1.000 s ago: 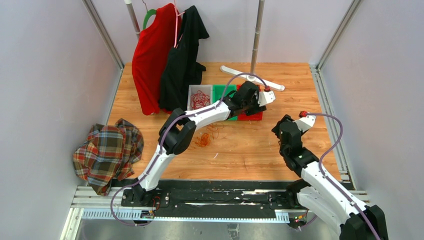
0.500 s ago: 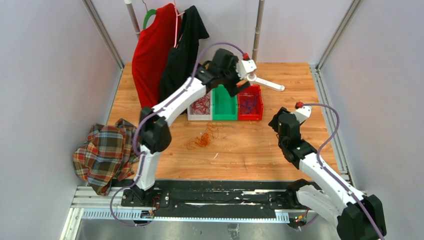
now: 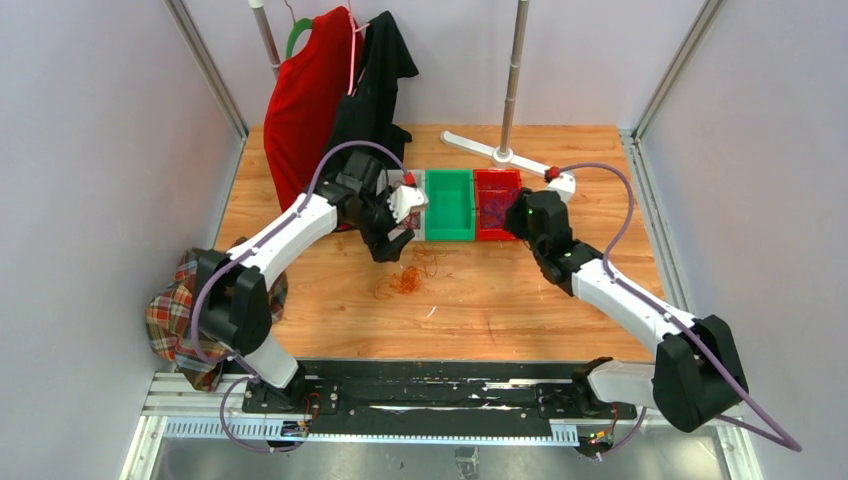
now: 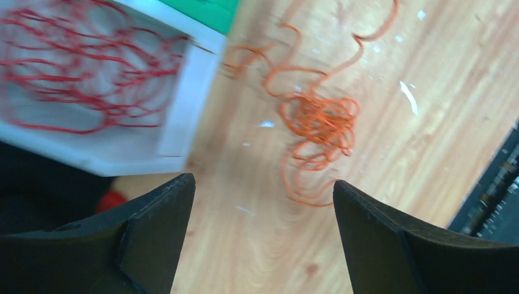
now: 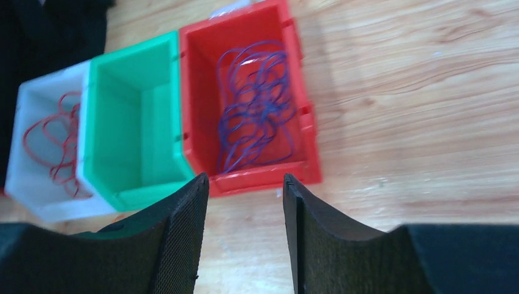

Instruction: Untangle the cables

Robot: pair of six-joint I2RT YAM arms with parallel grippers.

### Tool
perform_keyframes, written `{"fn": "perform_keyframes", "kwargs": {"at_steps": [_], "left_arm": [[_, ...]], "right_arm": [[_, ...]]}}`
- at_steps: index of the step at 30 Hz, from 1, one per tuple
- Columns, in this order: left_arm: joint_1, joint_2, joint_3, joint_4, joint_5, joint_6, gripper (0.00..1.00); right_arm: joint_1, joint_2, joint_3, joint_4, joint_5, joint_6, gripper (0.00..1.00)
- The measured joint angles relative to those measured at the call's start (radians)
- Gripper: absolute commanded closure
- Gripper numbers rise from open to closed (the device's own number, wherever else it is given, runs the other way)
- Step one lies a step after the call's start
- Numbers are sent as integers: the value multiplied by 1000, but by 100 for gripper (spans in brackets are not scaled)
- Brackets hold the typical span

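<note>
A tangled clump of orange cables point(image 3: 405, 278) point(image 4: 318, 122) lies loose on the wooden table in front of the bins. Red cables point(image 4: 92, 79) point(image 5: 52, 147) sit in the white bin point(image 5: 37, 190). Purple cables point(image 5: 257, 110) point(image 3: 496, 210) fill the red bin point(image 3: 497, 182). The green bin point(image 3: 448, 205) between them holds nothing. My left gripper point(image 3: 388, 243) point(image 4: 262, 182) hangs open well above the table, beside the white bin and short of the orange clump. The right gripper point(image 3: 522, 225) point(image 5: 245, 177) is open too, at the red bin's near wall, with nothing between its fingers.
A red shirt point(image 3: 305, 120) and a black shirt point(image 3: 372, 100) hang at the back left, close behind the left arm. A plaid cloth point(image 3: 215, 300) is heaped at the table's left edge. A white stand base point(image 3: 505, 155) with its pole point(image 3: 515, 70) is behind the bins.
The left arm swung from over the red bin, up and back, then down to the white bin's front, jaws opening wide. The right arm reached forward to the red bin, jaws narrowing a little.
</note>
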Motion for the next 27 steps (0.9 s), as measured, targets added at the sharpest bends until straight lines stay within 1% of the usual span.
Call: {"fn": "perform_keyframes", "kwargs": {"at_steps": [2,8,11,13,16,21,23,24,25,26,27], "left_arm": [[-9,16,-56,-5,35,-4,18],[-10,84,-92,32,102,-40,21],[-10,84,-129,72,138,-39,25],[-12,87,-141,80,170,-11,27],[-23,103,-136,64,209,71,30],[-55,184,-98,22,218,209,34],[-57,212,-95,16,218,248,41],[-57,222,-95,12,217,263,47],[-56,229,-95,7,217,277,55],[-56,231,-95,3,217,283,65],[-56,232,-95,-1,218,293,72]], "right_arm": [[46,11,5,3,-9,-2,52],[162,9,-18,12,-35,-1,51],[195,8,-42,11,-36,8,52],[201,6,-55,8,-37,20,52],[204,0,-64,-4,-37,30,53],[204,-24,-64,-24,-37,33,55],[204,-40,-64,-31,-36,33,56],[204,-50,-64,-34,-35,33,57],[204,-60,-64,-36,-33,33,57],[204,-69,-64,-38,-32,33,58],[204,-76,-64,-40,-31,34,59]]}}
